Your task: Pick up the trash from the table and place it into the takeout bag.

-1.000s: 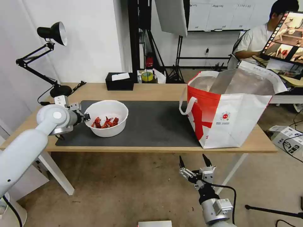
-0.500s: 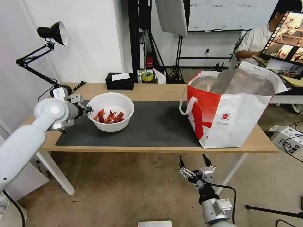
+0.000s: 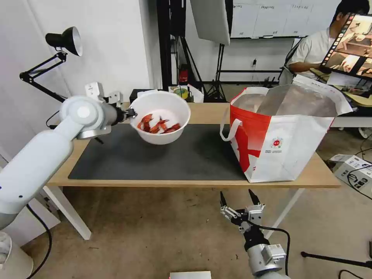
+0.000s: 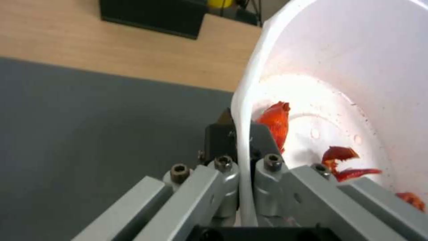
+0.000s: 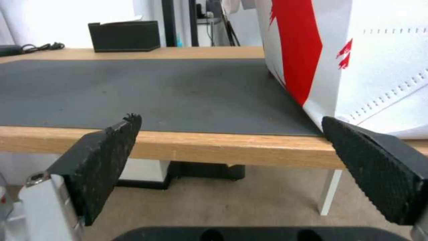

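A white round bowl (image 3: pixel 160 117) with red shell scraps hangs in the air above the middle of the dark mat (image 3: pixel 162 155), tilted toward me. My left gripper (image 3: pixel 131 113) is shut on the bowl's left rim; in the left wrist view its fingers (image 4: pixel 221 135) pinch the thin white wall of the bowl (image 4: pixel 339 83), red scraps lying inside. The red-and-white takeout bag (image 3: pixel 283 135) stands open on the table's (image 3: pixel 193 182) right end, foil lining showing. My right gripper (image 3: pixel 237 198) waits open below the table's front edge, its pads (image 5: pixel 107 147) wide apart.
A black tissue box (image 3: pixel 145 97) sits at the table's back edge, partly behind the bowl. A black desk lamp (image 3: pixel 64 42) stands at the far left corner. The mat between bowl and bag is bare. A cardboard box (image 3: pixel 354 170) lies on the floor at right.
My left arm has lifted the bowl off the mat and carried it up, back and to the right, toward the bag. The right arm has stayed put.
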